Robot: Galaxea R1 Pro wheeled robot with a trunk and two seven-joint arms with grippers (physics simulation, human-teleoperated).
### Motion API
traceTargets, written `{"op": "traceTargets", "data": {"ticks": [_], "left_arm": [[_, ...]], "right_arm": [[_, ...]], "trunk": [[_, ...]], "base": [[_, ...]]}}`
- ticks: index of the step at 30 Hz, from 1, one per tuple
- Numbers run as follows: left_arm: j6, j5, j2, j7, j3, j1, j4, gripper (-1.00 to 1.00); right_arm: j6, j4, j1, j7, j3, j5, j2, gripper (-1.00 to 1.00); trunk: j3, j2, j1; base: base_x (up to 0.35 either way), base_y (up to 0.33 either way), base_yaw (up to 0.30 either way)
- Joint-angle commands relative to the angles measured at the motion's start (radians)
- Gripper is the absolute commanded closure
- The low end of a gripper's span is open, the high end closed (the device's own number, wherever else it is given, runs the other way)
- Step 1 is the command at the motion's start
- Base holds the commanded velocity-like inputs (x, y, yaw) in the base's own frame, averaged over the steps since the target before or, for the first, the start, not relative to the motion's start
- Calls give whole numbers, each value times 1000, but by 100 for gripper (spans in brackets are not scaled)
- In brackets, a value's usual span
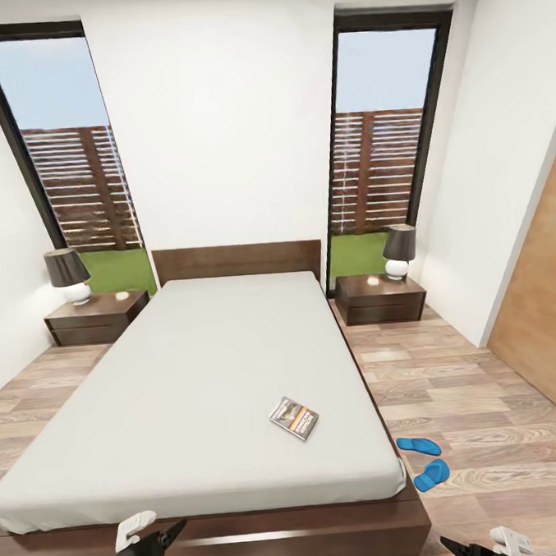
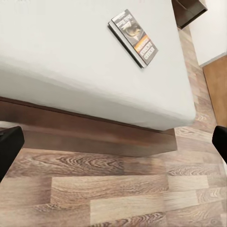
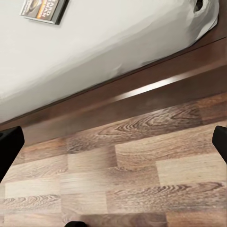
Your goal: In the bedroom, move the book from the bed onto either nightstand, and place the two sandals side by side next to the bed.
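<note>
The book [image 1: 294, 418], dark with an orange band, lies flat on the white mattress of the bed [image 1: 193, 374], near its right front corner. The left wrist view has the book [image 2: 134, 38] on the mattress, and so does the right wrist view, where the book [image 3: 45, 9] is cut by the picture's edge. Two blue sandals [image 1: 418, 445] [image 1: 431, 474] lie on the floor right of the bed, apart and at different angles. My left gripper [image 1: 158, 534] and right gripper [image 1: 484, 547] hang open and empty over the floor before the bed's foot. Dark nightstands stand left [image 1: 95, 316] and right [image 1: 380, 296] of the headboard.
Each nightstand carries a lamp with a dark shade [image 1: 68, 274] [image 1: 399, 250] and a small round object. Tall windows flank the headboard wall. A wooden door panel [image 1: 544, 327] is on the right wall. Plank floor runs along both sides of the bed.
</note>
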Motion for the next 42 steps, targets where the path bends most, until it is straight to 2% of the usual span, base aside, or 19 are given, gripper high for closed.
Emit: {"op": "traceTargets", "data": {"ticks": [1, 15, 42], "left_arm": [[-7, -11, 0, -2, 7, -1, 1, -100], [-7, -11, 0, -2, 7, -1, 1, -100], [-7, -11, 0, -3, 7, -1, 1, -100]], "right_arm": [[-2, 2, -1, 4, -8, 6, 0, -100], [-2, 2, -1, 4, -8, 4, 0, -100], [-2, 2, -1, 4, -9, 3, 0, -100]], "trunk": [[1, 5, -3], [45, 103, -57], [45, 103, -57]], "base": [[0, 0, 0], [0, 0, 0], [0, 0, 0]]}}
